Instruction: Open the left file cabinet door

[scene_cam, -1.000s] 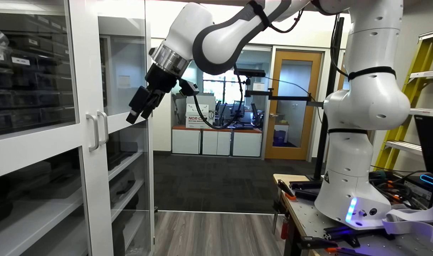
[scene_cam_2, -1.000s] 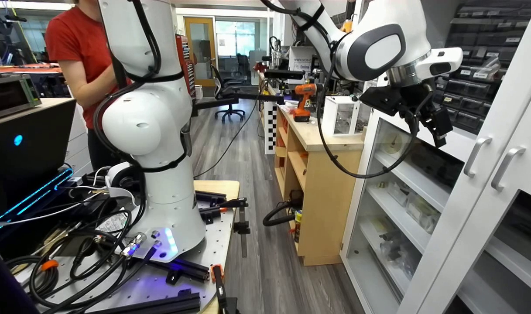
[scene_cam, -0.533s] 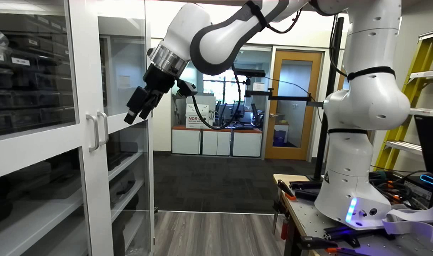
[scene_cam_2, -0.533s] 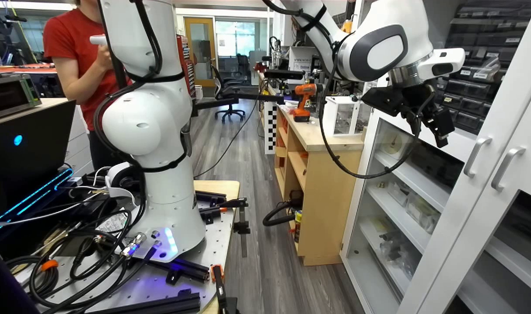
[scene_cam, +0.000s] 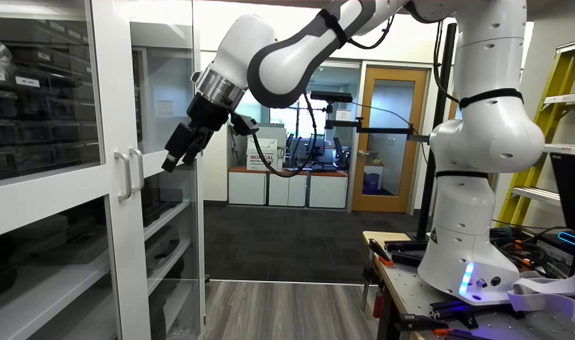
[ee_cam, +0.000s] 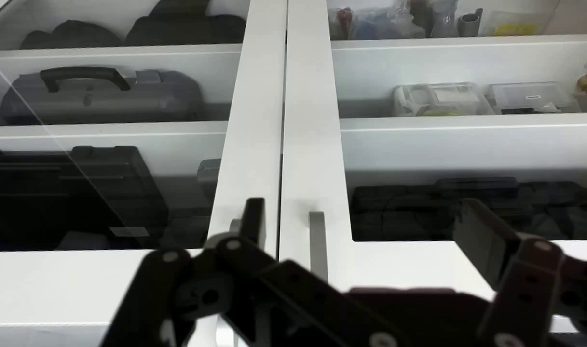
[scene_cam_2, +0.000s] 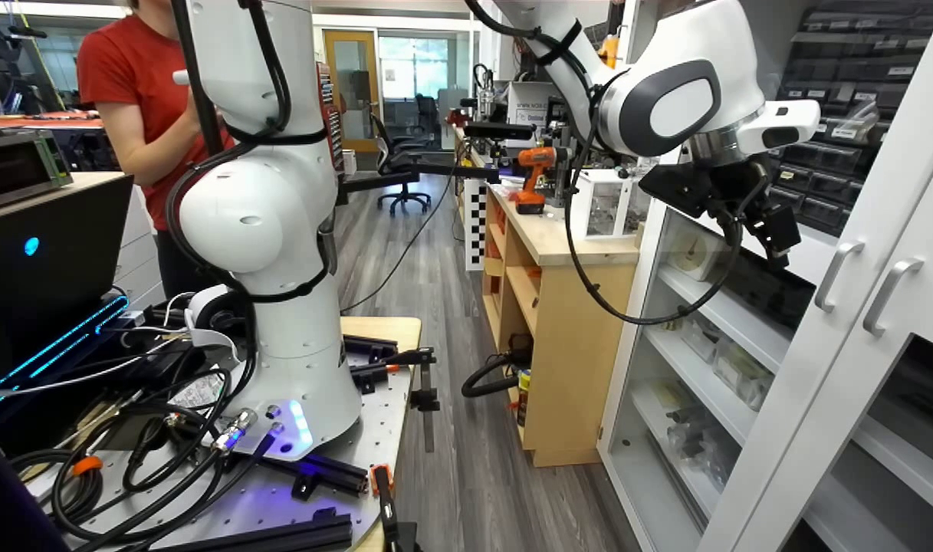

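Observation:
The white cabinet has two glass doors standing shut edge to edge. In the wrist view, the right-hand door (ee_cam: 307,120) has clear boxes behind its glass, and its grey handle (ee_cam: 318,246) lies between my fingers. The handle of the left-hand door (ee_cam: 254,120) is largely hidden behind one finger (ee_cam: 252,221). In both exterior views the two handles (scene_cam: 123,175) (scene_cam_2: 839,276) show side by side. My black gripper (ee_cam: 363,212) is open and empty, tilted down in front of the doors. In the exterior views it (scene_cam: 179,161) (scene_cam_2: 769,249) appears apart from the handles.
My arm's base stands on a cluttered metal-topped table (scene_cam: 410,293) facing the cabinet. A wooden bench (scene_cam_2: 589,345) with an orange drill (scene_cam_2: 535,178) stands beside the cabinet. My arm's cable (scene_cam_2: 619,307) hangs in a loop below the wrist. A person in red (scene_cam_2: 148,115) stands behind the base.
My arm has come down a little and moved slightly toward the cabinet. The fingers stay open. The doors have not moved. The person's arms have shifted.

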`<state>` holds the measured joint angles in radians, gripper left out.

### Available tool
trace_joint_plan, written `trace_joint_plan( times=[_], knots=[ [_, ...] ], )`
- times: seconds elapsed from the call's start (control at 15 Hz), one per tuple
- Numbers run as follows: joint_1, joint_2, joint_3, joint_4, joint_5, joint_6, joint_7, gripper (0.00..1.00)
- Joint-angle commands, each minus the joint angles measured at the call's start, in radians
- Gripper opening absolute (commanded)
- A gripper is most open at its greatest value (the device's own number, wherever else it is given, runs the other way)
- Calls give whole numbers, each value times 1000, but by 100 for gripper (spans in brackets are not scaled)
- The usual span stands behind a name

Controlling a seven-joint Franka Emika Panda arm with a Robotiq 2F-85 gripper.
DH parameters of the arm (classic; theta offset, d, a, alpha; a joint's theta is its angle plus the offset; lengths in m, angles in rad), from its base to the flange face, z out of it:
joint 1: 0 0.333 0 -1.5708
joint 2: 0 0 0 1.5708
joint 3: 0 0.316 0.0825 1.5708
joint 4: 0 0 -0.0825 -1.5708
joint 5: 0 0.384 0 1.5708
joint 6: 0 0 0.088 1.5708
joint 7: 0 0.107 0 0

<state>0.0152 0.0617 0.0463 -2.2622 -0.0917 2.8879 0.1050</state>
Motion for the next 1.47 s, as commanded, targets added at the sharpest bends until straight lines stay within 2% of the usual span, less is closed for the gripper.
trace_joint_plan(
  times=[0.0, 1.33, 1.4],
  knots=[
    [8, 47, -11, 43, 10, 39, -13, 100],
    [-12, 242, 14, 243, 77, 155, -105, 100],
    [-29, 251, 28, 251, 70, 159, -108, 100]
  ],
)
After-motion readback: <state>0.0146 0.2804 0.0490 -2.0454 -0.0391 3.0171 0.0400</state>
